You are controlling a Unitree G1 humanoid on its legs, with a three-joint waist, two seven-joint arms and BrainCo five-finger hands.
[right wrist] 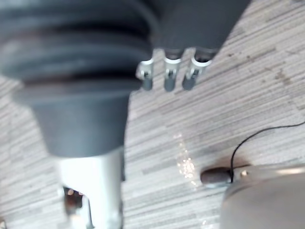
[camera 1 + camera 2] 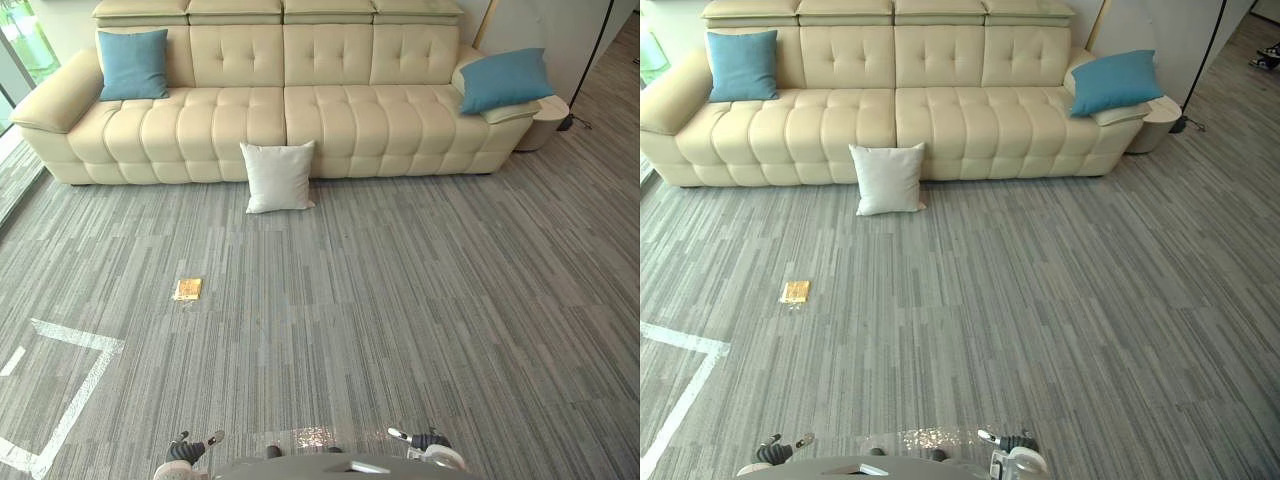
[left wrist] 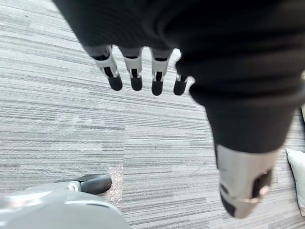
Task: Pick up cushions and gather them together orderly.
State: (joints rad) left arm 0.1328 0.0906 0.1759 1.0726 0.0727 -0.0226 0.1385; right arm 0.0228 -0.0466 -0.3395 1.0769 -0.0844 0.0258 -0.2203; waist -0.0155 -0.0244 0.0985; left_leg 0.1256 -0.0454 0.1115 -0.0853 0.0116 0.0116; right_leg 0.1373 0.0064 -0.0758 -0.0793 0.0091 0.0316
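Note:
A white cushion [image 2: 279,176] stands on the carpet, leaning against the front of the cream sofa [image 2: 330,125]. One blue cushion [image 2: 133,64] rests against the sofa's back at its left end. A second blue cushion [image 2: 505,79] lies tilted on the right armrest. My left hand [image 3: 136,71] hangs low by my side, far from the cushions, fingers straight and holding nothing. My right hand [image 1: 167,76] hangs the same way on the other side, open and empty. The white cushion's edge [image 3: 298,176] shows past my left thumb.
A small flat yellow-brown object [image 2: 187,289] lies on the carpet left of centre. White tape lines [image 2: 75,385] mark the floor at the lower left. A round side table [image 2: 547,118] and a black lamp pole [image 2: 597,50] stand beyond the sofa's right end.

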